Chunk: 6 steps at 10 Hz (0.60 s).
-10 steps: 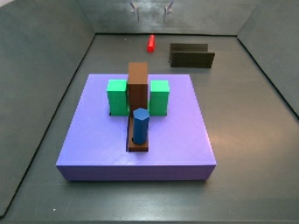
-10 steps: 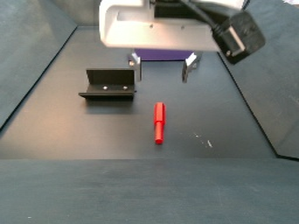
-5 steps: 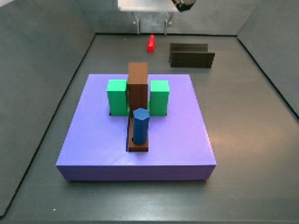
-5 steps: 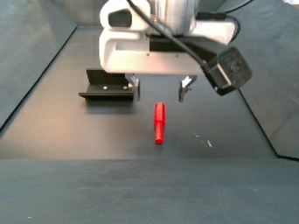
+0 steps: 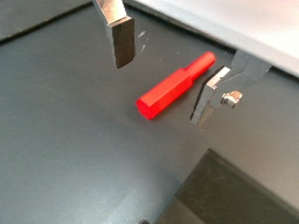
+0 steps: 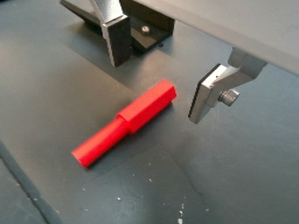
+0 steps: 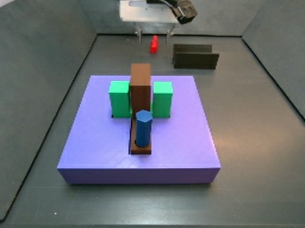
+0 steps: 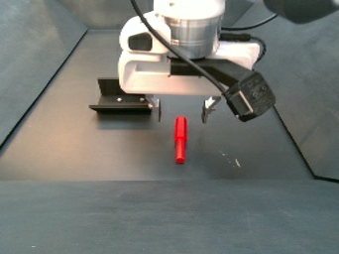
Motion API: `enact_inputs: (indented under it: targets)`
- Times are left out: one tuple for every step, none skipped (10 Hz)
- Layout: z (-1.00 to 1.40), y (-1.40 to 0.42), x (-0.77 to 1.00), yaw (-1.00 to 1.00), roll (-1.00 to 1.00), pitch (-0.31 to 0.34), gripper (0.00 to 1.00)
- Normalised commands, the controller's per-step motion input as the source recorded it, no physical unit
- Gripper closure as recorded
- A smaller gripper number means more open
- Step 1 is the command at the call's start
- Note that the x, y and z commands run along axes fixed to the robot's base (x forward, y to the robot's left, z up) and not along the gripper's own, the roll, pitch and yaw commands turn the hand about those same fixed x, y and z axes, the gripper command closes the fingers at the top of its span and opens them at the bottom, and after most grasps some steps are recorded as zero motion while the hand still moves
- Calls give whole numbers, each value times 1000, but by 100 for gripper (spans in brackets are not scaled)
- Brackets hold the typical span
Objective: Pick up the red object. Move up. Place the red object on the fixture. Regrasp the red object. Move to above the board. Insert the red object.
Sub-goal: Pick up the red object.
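The red object (image 8: pixel 181 138) is a slim red peg lying flat on the grey floor, also seen small at the far end (image 7: pixel 155 42). My gripper (image 8: pixel 180 107) hangs open just over its far end, close to the floor. In both wrist views the peg (image 5: pixel 176 85) (image 6: pixel 125 122) lies between the two silver fingers, nearer one finger (image 5: pixel 208 96) than the other (image 5: pixel 121 39), and touches neither. The dark fixture (image 8: pixel 122 96) (image 6: pixel 140 26) (image 7: pixel 195 57) stands beside the gripper. The purple board (image 7: pixel 141 151) lies nearer the camera in a side view.
On the board stand a tall brown bar (image 7: pixel 141 89), a blue peg (image 7: pixel 143 127) and two green blocks (image 7: pixel 119 98) (image 7: pixel 162 98). Grey walls (image 7: pixel 48 80) close in the floor on both sides and at the back.
The gripper has come down from high above the floor to just over the red peg, fingers still open on either side of it. The peg and the fixture have not moved.
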Motion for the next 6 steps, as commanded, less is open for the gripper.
enact_inputs:
  targets:
    - [-411, 0, 9, -83, -296, -230, 0]
    - [-289, 0, 23, -31, -311, -197, 0]
    - [-217, 0, 0, 0, -294, -187, 0]
    - [-217, 0, 0, 0, -287, -199, 0]
    - [0, 0, 0, 0, -181, -84, 0]
    - [-23, 0, 0, 0, -109, -74, 0]
